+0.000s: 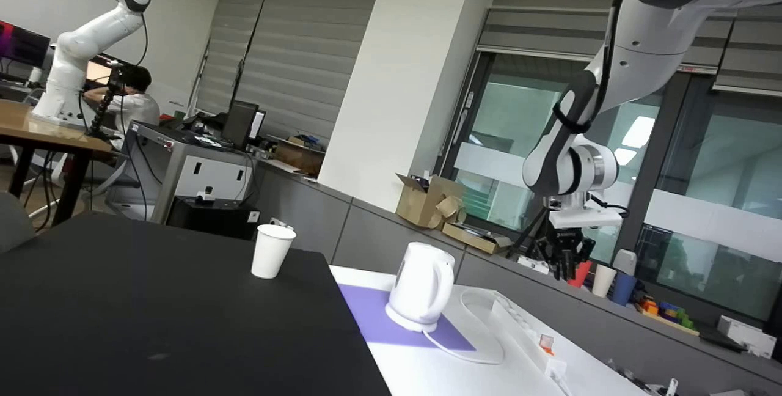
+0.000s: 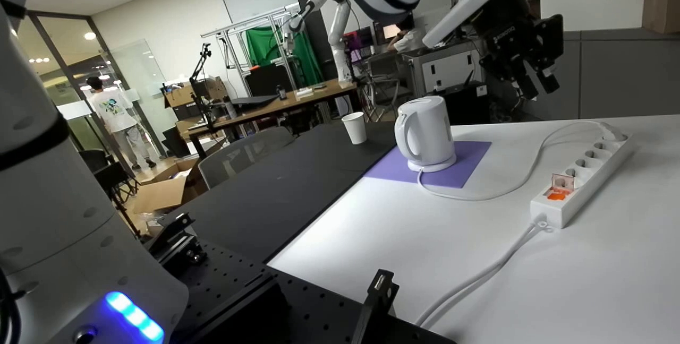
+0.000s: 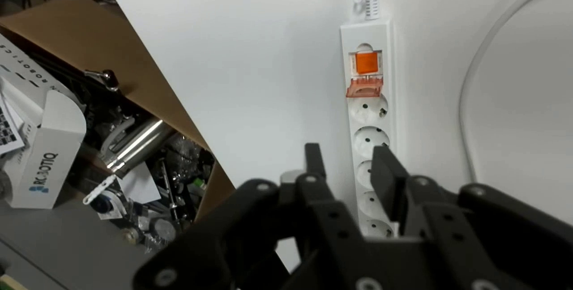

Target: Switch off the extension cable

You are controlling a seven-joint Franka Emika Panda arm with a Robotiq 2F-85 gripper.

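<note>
The extension cable is a long white power strip lying flat on the white table, seen in both exterior views [image 1: 521, 336] [image 2: 587, 173] and in the wrist view [image 3: 368, 140]. Its orange switch [image 3: 367, 62] [image 2: 559, 195] is at the end where the cord enters. A clear reddish flap [image 3: 365, 87] stands raised beside the switch. My gripper [image 3: 349, 159] is partly open, with nothing between its fingers. It hangs well above the table, apart from the strip, in both exterior views [image 1: 566, 269] [image 2: 541, 87]. In the wrist view the right finger covers part of the sockets.
A white jug [image 1: 420, 286] [image 2: 425, 131] stands on a purple mat [image 2: 473, 166]; its cord runs to the strip's far end. A white paper cup [image 1: 272, 252] stands on the black table [image 1: 153, 310]. An open cardboard box [image 3: 147, 88] with tools lies beside the table edge.
</note>
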